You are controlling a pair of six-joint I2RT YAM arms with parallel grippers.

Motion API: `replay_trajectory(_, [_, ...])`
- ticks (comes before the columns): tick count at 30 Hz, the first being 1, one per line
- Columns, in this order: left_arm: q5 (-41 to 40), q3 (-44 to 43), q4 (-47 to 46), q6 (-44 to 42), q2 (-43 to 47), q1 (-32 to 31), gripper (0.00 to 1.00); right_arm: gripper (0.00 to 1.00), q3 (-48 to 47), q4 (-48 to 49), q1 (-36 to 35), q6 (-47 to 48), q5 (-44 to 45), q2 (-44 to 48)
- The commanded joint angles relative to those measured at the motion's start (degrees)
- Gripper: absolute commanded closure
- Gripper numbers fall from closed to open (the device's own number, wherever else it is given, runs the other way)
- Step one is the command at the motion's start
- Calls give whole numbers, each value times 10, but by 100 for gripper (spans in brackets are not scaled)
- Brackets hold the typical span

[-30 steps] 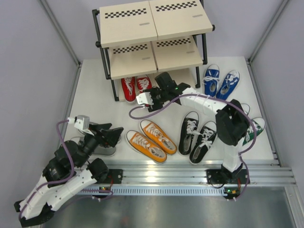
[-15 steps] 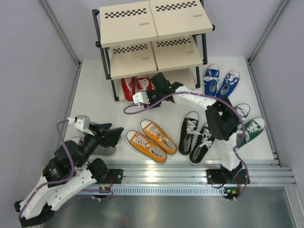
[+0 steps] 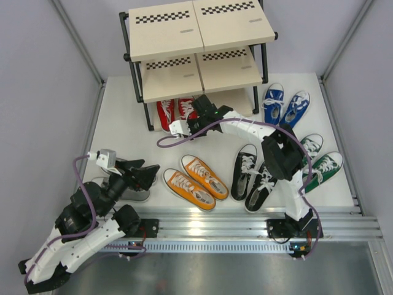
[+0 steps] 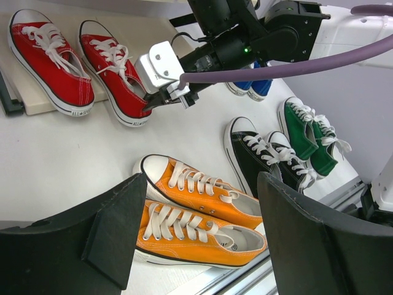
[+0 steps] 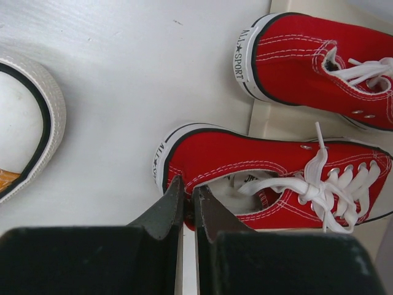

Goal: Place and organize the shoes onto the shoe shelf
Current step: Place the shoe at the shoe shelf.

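Right gripper (image 5: 185, 187): jaws together, apparently pinching the thin heel collar of the lower red shoe (image 5: 276, 163). Judged light, soft canvas; rim grip suits. Left gripper (image 4: 201, 181): jaws apart, empty.

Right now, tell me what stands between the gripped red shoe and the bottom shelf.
Nothing visible does. The right gripper pinches the red shoe at its heel; its toe already lies on the bottom board, the other red shoe beside it, not ahead. The board's back is hidden.
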State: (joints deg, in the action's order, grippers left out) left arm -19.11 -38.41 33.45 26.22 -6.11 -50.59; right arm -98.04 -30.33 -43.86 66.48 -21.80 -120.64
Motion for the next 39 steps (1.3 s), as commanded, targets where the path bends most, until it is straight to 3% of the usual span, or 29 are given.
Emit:
replay_trajectory(1, [2,2,-22,-10,9,2,22,100,-17,48,-4,7,22,23])
replay_trajectory(29, [2,3,-24,-10,11,2,22,100,-121,41,-16,120,75,-22])
replay_trajectory(39, [4,3,-25,-10,11,2,22,100,-154,56,-17,104,88,-56])
